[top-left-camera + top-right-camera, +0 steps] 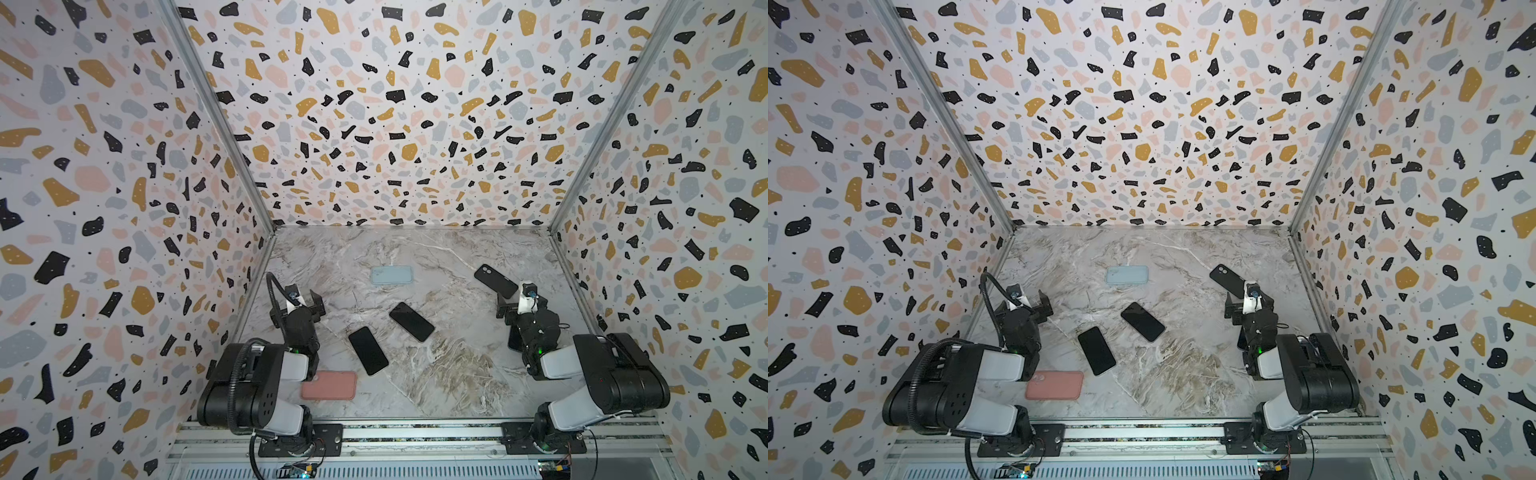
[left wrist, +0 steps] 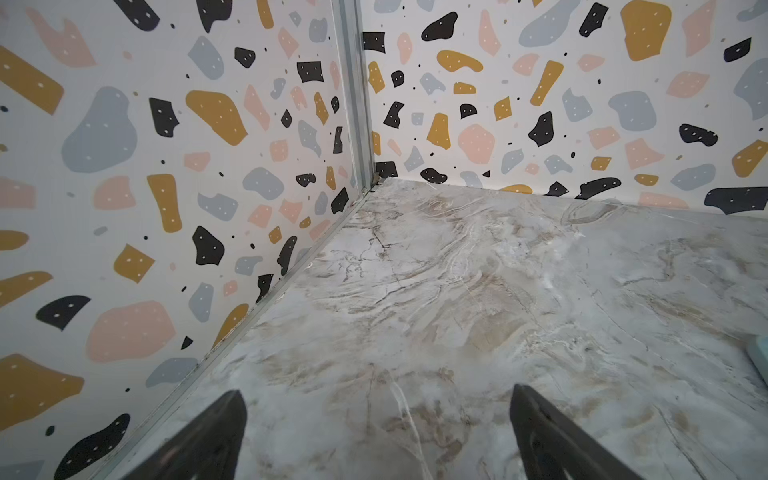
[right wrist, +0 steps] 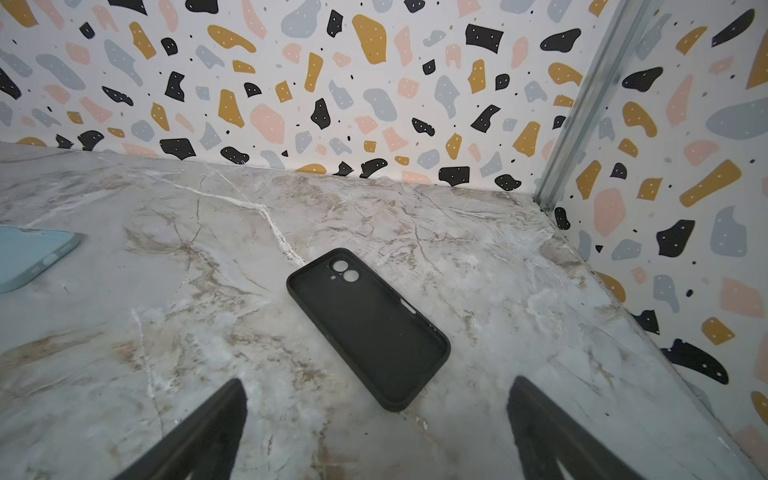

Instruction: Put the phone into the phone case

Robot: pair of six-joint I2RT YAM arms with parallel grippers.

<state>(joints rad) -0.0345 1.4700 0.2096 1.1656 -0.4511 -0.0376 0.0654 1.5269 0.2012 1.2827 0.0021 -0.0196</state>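
Your left gripper point(image 2: 376, 390): fingers point(image 2: 208, 436) spread wide apart, nothing between them, held over bare marble table point(image 2: 457, 291) by the left wall. Your right gripper point(image 3: 376, 380): fingers point(image 3: 552, 436) likewise wide apart and empty, with the black phone case point(image 3: 370, 328) lying flat just ahead of them, untouched. In both top views that case sits at about 2 o'clock from the table's centre; its long axis runs from 10 o'clock to 4 o'clock, camera cut-out end pointing to 10 o'clock. It lies hollow side up: matte black, raised rim, two round lens holes and a small side slot. Far phone point(image 1: 411, 321): near the table's centre, dark screen up, long axis 10 to 4 o'clock. Near phone point(image 1: 368, 350): just beside it at 7 o'clock, dark screen up, long axis 11 to 5 o'clock; you cannot tell which end of either phone is its top. Light blue case point(image 1: 391, 275): at 12 o'clock from the phones, long axis 9 to 3. Pink case point(image 1: 329, 385): at 7 o'clock, partly under your left arm.
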